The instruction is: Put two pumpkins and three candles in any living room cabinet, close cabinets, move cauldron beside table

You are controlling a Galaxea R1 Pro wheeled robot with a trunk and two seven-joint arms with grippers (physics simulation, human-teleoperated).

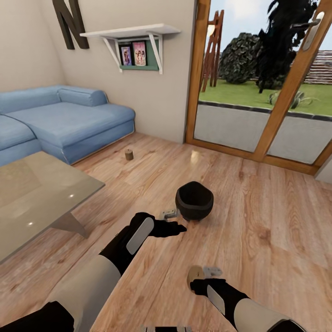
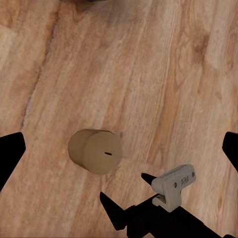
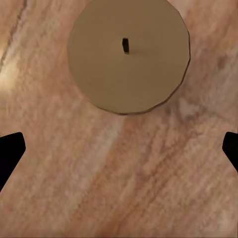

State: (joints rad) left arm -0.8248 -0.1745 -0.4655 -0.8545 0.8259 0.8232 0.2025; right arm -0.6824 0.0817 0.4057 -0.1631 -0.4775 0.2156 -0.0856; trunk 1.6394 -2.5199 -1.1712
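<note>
— Looking nearest first, we have our right fingers [image 1: 208,272] low over the floor [image 1: 258,221], spread wide with nothing between them; a candle [image 1: 195,273] stands on the boards just beside them, and the right wrist view shows its pale top [image 3: 129,54] ahead of the open tips.

— And the left?

— Our left fingers [image 1: 171,215] hang open and empty too, close by the cauldron [image 1: 194,199], which sits upright on the floor, near the worktop [image 1: 41,198] but arguably not yet beside it. Farther off, a second candle [image 1: 129,154] stands by the blue sofa [image 1: 69,120].

— So how far along are we?

— Early, we judge: two candles are still on the floor, and the cauldron probably needs shifting.
</note>
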